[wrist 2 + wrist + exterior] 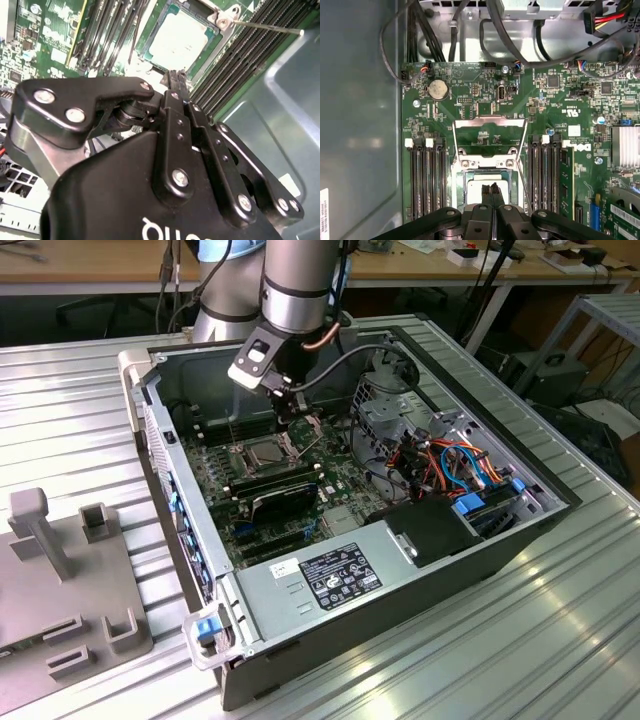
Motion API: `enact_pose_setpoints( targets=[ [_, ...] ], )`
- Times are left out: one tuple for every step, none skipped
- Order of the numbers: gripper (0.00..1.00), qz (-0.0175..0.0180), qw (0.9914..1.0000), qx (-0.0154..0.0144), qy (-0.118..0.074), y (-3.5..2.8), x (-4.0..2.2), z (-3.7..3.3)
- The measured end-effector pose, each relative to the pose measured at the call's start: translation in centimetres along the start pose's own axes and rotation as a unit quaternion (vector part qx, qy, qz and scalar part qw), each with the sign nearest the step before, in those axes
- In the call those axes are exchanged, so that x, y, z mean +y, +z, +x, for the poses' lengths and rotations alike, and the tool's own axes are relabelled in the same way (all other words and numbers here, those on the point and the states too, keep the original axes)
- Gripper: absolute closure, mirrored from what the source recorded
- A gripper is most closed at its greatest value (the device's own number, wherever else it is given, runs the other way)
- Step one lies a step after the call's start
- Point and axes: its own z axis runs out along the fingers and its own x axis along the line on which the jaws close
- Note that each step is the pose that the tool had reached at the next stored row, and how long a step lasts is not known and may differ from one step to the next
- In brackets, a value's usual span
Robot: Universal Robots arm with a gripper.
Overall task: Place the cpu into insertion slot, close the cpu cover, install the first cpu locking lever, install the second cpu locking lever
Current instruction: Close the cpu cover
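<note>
The cpu (474,192) lies flat in the insertion slot (470,176), its dull silver top facing up; it is also in the second wrist view (180,40) and the exterior view (257,452). The cpu cover (490,121) stands swung open beyond the socket, with green board showing through its cut-out. A thin locking lever (265,27) sticks out from the socket's corner, unlatched. My gripper (492,187) hangs just above the chip with its black fingers (172,80) pressed together and nothing between them. In the exterior view the gripper (290,418) is inside the open case.
Long black memory slots (427,180) flank the socket on both sides. Black cables (470,30) hang along the case's wall beyond the board. A drive cage (385,405), coloured wiring (450,465) and a power supply (340,575) crowd the case. A grey fixture (60,580) sits outside on the ribbed table.
</note>
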Motion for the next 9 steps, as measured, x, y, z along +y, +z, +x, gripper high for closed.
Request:
enact_pose_setpoints(
  targets=[
    [0.89,0.0,1.0,0.0,0.0,-0.27,0.01,-0.01],
    [0.89,0.0,1.0,-0.0002,0.0,-0.45,0.02,-0.01],
    [0.89,0.0,1.0,-0.0004,0.0,-0.57,0.02,0.0],
    [0.89,-0.0001,1.0,-0.0007,0.0,-0.65,0.08,0.02],
    [0.89,0.0,1.0,-0.0008,0.0,-0.65,0.49,0.03],
    [0.89,-0.0001,1.0,-0.0008,0.0,-0.64,0.85,0.04],
    [0.89,-0.0001,1.0,-0.0008,0.0,-0.63,1.25,0.05],
    [0.89,-0.0001,1.0,-0.0008,0.0,-0.61,1.68,0.06],
    [0.89,-0.0001,1.0,-0.0008,0.0,-0.6,1.98,0.06]
  ],
)
